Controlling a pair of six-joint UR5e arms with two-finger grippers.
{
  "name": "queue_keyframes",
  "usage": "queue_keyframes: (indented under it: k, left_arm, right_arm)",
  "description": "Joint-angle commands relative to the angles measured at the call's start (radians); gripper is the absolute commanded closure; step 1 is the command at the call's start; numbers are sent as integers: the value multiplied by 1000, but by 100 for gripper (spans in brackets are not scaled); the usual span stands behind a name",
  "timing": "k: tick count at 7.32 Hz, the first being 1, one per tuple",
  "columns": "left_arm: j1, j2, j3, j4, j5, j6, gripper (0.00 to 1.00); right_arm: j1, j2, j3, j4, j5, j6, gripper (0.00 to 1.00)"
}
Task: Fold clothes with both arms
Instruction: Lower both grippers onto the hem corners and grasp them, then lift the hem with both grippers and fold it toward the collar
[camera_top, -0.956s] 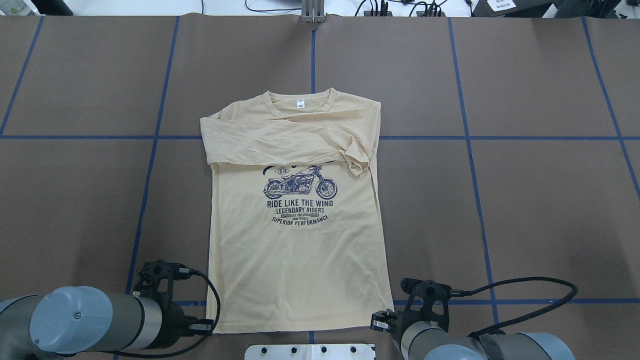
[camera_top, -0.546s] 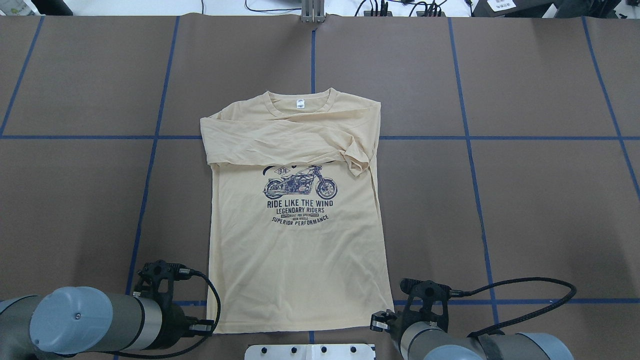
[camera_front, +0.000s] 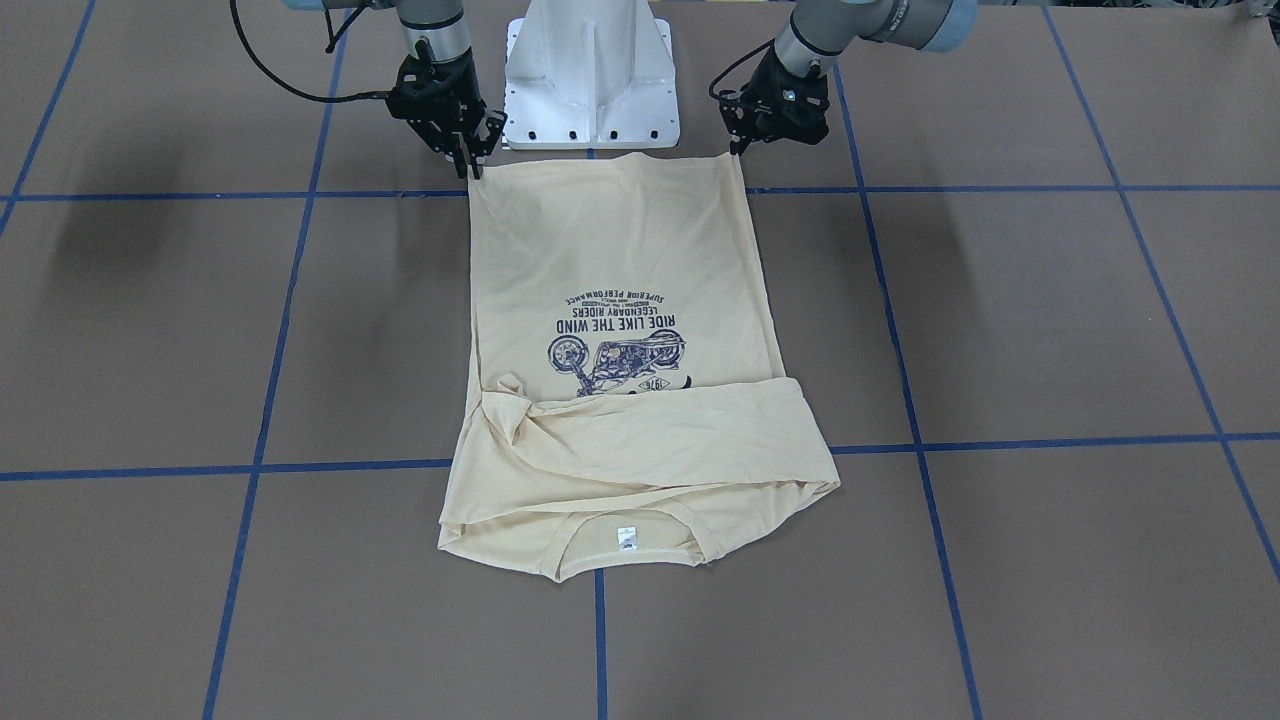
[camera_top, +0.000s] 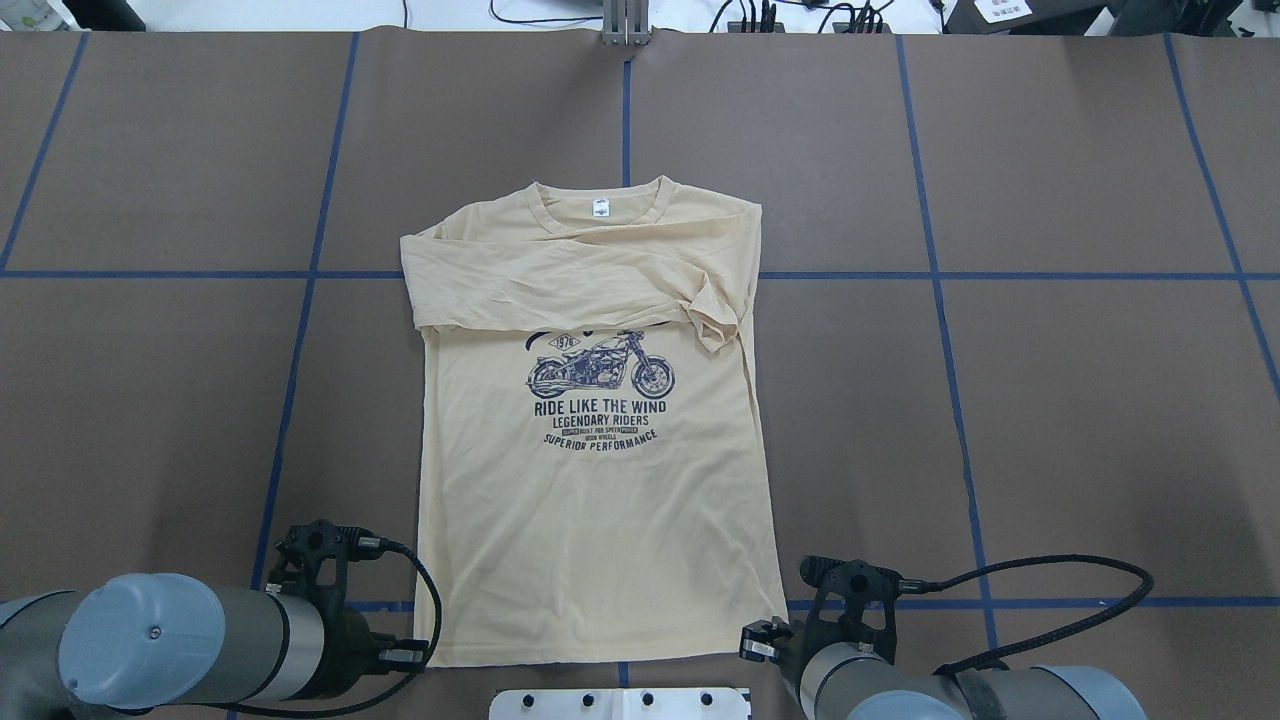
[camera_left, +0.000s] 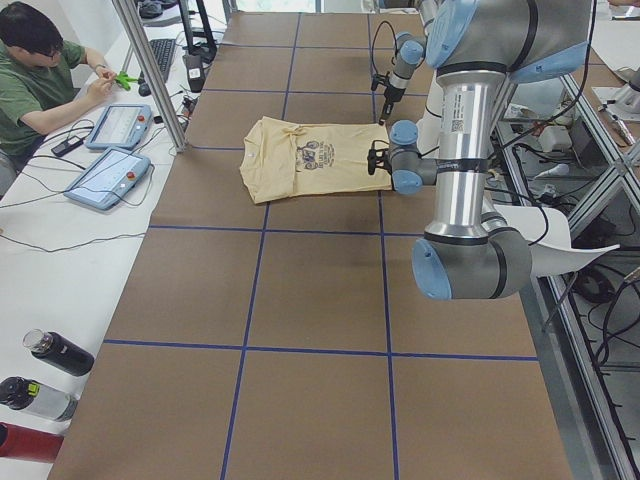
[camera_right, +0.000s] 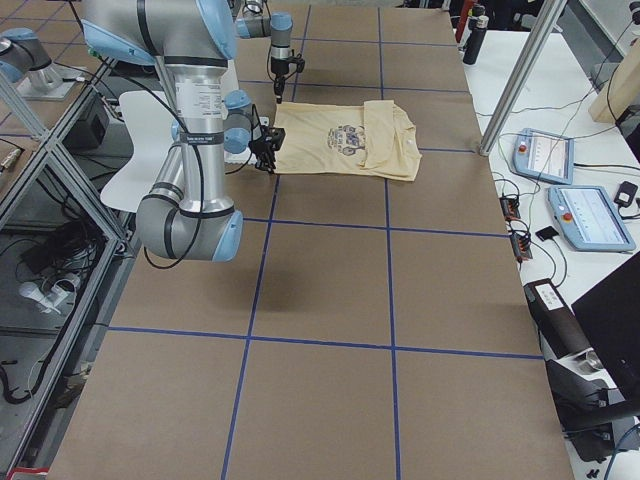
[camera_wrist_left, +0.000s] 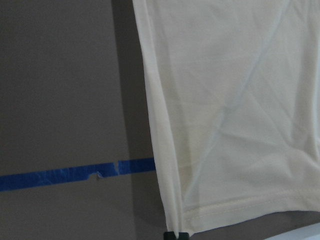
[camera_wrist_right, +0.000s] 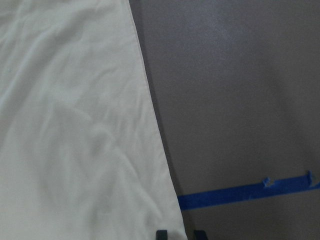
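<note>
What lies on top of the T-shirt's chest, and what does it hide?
A folded sleeve lies across the chest of the T-shirt. It covers the top of the motorcycle print; anything printed there, or a second sleeve underneath, cannot be seen.

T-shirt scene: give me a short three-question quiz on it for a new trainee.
1. True or false: the T-shirt lies print side up.
2. Where are the left end effector and the right end effector? A at the collar; B at the hem corners; C at the shoulders.
3. What lies across the chest, covering the top of the print?
Key: 1 true; 2 B; 3 a folded sleeve.
</note>
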Motion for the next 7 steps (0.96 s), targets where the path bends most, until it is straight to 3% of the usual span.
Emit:
queue_keyframes:
  k: [1, 5, 7]
  left_arm:
    - [0, 0, -2, 0, 0, 0, 100]
    - [0, 1, -16, 0, 0, 0, 100]
    - [0, 1, -19, 0, 0, 0, 100]
  right_arm:
    - [1, 0, 0, 0, -2, 2, 70]
    - [1, 37, -26, -2, -9, 4, 71]
    - [2, 40, -32, -3, -9, 2, 82]
